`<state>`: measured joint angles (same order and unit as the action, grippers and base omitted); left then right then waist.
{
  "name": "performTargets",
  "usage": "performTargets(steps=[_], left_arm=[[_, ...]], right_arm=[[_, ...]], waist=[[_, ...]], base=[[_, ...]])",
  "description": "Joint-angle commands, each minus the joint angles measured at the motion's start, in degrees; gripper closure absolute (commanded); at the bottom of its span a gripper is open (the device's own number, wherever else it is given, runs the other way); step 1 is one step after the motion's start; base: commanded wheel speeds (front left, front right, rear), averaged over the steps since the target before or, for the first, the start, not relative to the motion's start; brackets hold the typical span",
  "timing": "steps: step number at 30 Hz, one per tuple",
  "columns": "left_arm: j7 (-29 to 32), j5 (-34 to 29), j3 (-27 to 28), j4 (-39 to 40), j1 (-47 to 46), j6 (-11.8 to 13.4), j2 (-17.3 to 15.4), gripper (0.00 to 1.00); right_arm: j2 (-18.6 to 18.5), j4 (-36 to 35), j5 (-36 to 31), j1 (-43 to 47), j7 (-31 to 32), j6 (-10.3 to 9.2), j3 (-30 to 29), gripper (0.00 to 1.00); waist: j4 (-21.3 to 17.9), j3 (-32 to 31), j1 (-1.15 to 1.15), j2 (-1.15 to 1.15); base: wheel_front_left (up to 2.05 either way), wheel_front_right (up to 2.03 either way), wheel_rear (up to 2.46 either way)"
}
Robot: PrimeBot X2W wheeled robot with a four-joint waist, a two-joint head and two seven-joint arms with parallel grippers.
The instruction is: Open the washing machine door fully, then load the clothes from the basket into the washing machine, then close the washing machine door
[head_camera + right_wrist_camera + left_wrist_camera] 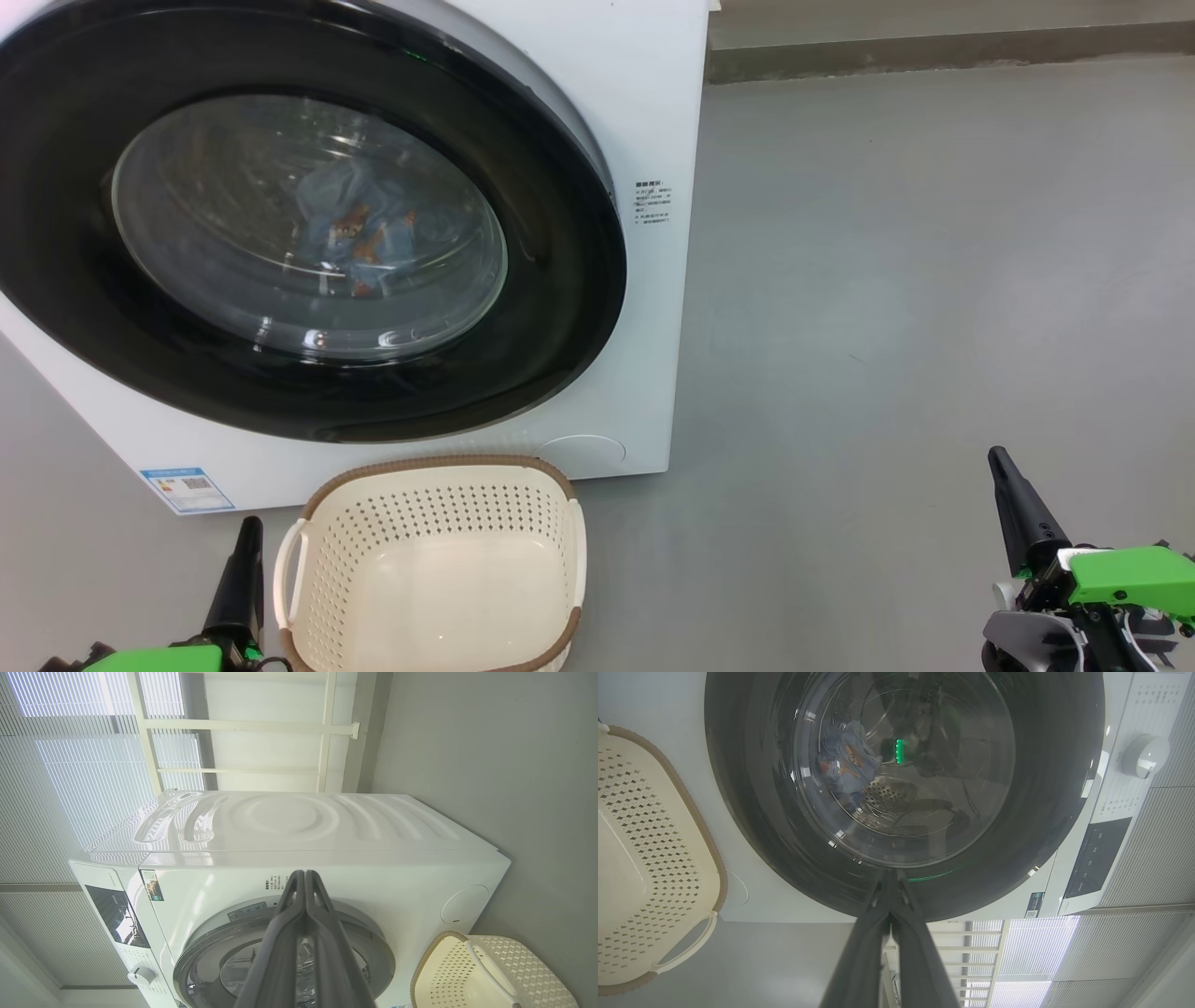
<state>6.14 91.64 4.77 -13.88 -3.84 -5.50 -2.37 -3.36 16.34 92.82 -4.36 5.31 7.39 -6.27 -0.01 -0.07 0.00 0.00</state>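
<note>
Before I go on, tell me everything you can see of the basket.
The basket is small, cream plastic, a rounded rectangle with perforated walls, smooth bottom, brown woven-look rim and pale loop handles. It stands upright on the grey floor, just before the washing machine and below its shut door; whether they touch cannot be told. It looks empty as far as it shows. The left hand stands beside one handle, apart from it.

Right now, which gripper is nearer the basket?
Left. The left gripper is close beside the left side of the basket, with its fingers shut. The right gripper is far off to the basket's right, across the grey floor, and also shut.
</note>
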Motion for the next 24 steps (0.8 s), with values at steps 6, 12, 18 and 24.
performTargets(steps=[6,12,18,24], left_arm=[[0.4,0.5,1.9,1.7,-2.5,0.0,-0.5,1.0],[0.4,0.5,1.9,1.7,-2.5,0.0,-0.5,1.0],[0.4,0.5,1.9,1.7,-2.5,0.0,-0.5,1.0],[0.4,0.5,1.9,1.7,-2.5,0.0,-0.5,1.0]], right_arm=[[-0.6,-1.8,0.6,-2.5,0.1,0.1,1.1,1.0],[-0.7,-1.8,0.6,-2.5,0.0,0.1,1.2,1.0],[-0.7,-1.8,0.6,-2.5,0.0,0.1,1.2,1.0],[-0.7,-1.8,0.6,-2.5,0.0,0.1,1.2,1.0]], waist=[[0.0,0.0,0.0,0.0],[0.0,0.0,0.0,0.0],[0.0,0.0,0.0,0.0],[0.0,0.0,0.0,0.0]], base=[[0.0,0.0,0.0],[0.0,0.0,0.0],[0.0,0.0,0.0],[0.0,0.0,0.0]])
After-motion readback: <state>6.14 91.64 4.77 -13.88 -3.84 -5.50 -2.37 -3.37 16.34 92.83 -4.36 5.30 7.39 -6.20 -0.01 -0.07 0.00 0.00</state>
